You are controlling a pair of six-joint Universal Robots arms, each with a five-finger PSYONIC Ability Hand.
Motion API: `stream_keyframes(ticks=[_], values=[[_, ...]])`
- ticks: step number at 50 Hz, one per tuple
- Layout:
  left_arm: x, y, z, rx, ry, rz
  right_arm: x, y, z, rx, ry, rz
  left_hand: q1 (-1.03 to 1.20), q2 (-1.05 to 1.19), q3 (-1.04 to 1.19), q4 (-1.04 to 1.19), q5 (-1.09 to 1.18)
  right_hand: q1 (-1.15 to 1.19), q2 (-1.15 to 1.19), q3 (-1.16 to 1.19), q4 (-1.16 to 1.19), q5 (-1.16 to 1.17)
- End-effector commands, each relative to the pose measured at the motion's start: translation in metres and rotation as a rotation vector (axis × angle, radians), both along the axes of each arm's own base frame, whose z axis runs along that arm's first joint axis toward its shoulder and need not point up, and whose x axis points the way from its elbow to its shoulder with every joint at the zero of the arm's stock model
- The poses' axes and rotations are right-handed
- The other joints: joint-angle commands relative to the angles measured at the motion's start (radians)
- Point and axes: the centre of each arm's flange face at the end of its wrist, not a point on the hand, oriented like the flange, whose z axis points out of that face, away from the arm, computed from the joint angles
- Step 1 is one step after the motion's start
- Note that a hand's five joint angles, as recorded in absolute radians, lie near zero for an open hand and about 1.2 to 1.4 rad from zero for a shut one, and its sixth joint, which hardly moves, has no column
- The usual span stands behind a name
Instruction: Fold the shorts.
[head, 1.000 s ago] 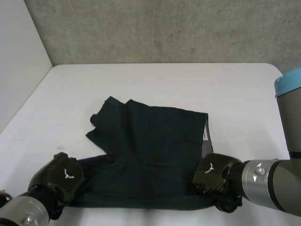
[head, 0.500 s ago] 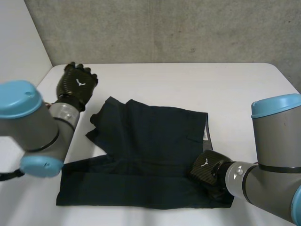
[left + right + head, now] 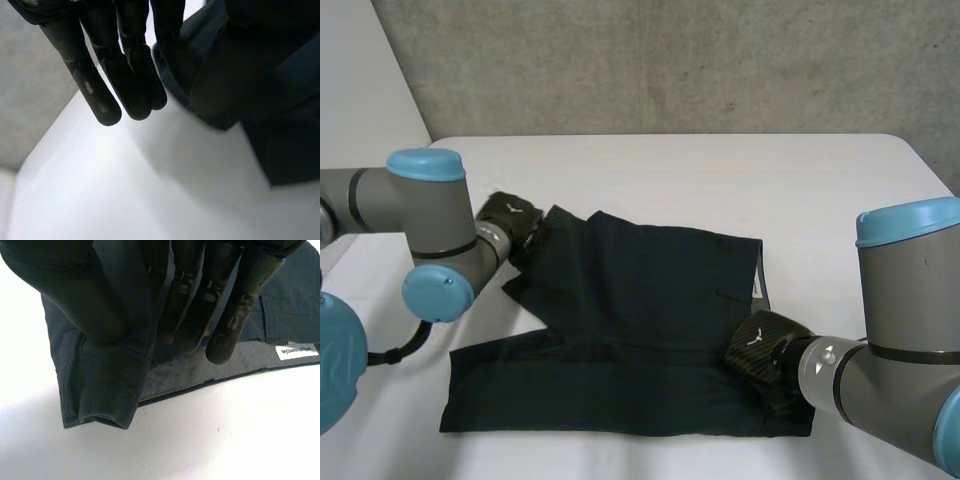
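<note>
Dark shorts (image 3: 640,300) lie spread on the white table (image 3: 720,170), waistband to the right with a white label (image 3: 757,285). My left hand (image 3: 510,222) is at the far left leg hem; in the left wrist view its straight fingers (image 3: 130,75) close on the hem of the shorts (image 3: 280,125). My right hand (image 3: 760,358) sits on the near right waistband corner. In the right wrist view the thumb (image 3: 75,290) and fingers pinch a fold of the shorts (image 3: 100,385) between them, beside the label (image 3: 296,351).
A grey concrete wall (image 3: 670,60) stands behind the table and a white panel (image 3: 360,120) runs along its left side. Bare tabletop lies beyond the shorts and to their right.
My left arm left the near left corner of the shorts, swung up over the far left of the table, then came down on the far left hem. The right hand barely moved.
</note>
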Motion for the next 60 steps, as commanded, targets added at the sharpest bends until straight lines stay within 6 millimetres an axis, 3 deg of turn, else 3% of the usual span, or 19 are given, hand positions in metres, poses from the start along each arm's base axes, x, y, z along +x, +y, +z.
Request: stream_keyframes(ticks=[1, 10, 12, 14, 19, 22, 29, 42, 47, 60], values=[[0.021, 0.017, 0.012, -0.007, -0.055, 0.136, 0.0, 0.0, 0.001, -0.002, 0.0, 0.0, 0.235, 0.203, 0.208, 0.205, 0.25, 0.417, 0.206, 0.2, 0.204, 0.241], [0.024, 0.021, 0.008, -0.02, -0.046, 0.138, 0.0, 0.002, 0.001, -0.004, 0.007, -0.002, 0.235, 0.203, 0.208, 0.205, 0.25, 0.417, 0.206, 0.2, 0.204, 0.241], [0.024, 0.02, 0.008, -0.024, -0.039, 0.136, -0.001, 0.002, 0.001, -0.004, 0.01, -0.005, 0.008, -0.024, -0.019, -0.022, 0.023, 0.417, 0.206, 0.2, 0.204, 0.241], [0.024, 0.017, 0.012, -0.036, -0.013, 0.131, -0.001, 0.001, 0.0, -0.008, 0.017, -0.012, -0.466, -0.499, -0.493, -0.497, -0.451, 0.417, 0.206, 0.2, 0.204, 0.241], [0.019, 0.016, 0.014, 0.003, 0.12, 0.081, -0.002, 0.001, 0.0, -0.011, 0.02, -0.014, -0.657, -0.689, -0.684, -0.687, -0.642, 0.417, 0.206, 0.2, 0.204, 0.241], [0.017, 0.017, 0.011, 0.064, 0.222, 0.071, -0.002, 0.002, 0.0, -0.01, 0.019, -0.013, -0.654, -0.687, -0.681, -0.684, -0.639, 0.417, 0.206, 0.2, 0.204, 0.241], [0.036, 0.007, 0.007, 0.127, 0.296, 0.137, -0.001, 0.0, 0.0, -0.024, 0.011, -0.013, -0.572, -0.605, -0.599, -0.602, -0.557, 0.417, 0.206, 0.2, 0.204, 0.241], [0.024, 0.008, -0.025, 0.217, 0.312, 0.068, 0.0, -0.002, -0.004, -0.025, 0.012, -0.014, -0.308, -0.341, -0.335, -0.338, -0.293, 0.417, 0.206, 0.2, 0.204, 0.241], [0.021, 0.01, -0.023, 0.224, 0.338, 0.069, 0.0, -0.002, -0.005, -0.026, 0.012, -0.013, -0.229, -0.261, -0.255, -0.259, -0.213, 0.417, 0.206, 0.2, 0.204, 0.241], [0.016, 0.016, -0.008, 0.21, 0.373, 0.066, 0.0, -0.003, -0.007, -0.024, 0.02, -0.016, -0.405, -0.437, -0.431, -0.435, -0.39, 0.417, 0.206, 0.2, 0.204, 0.241]])
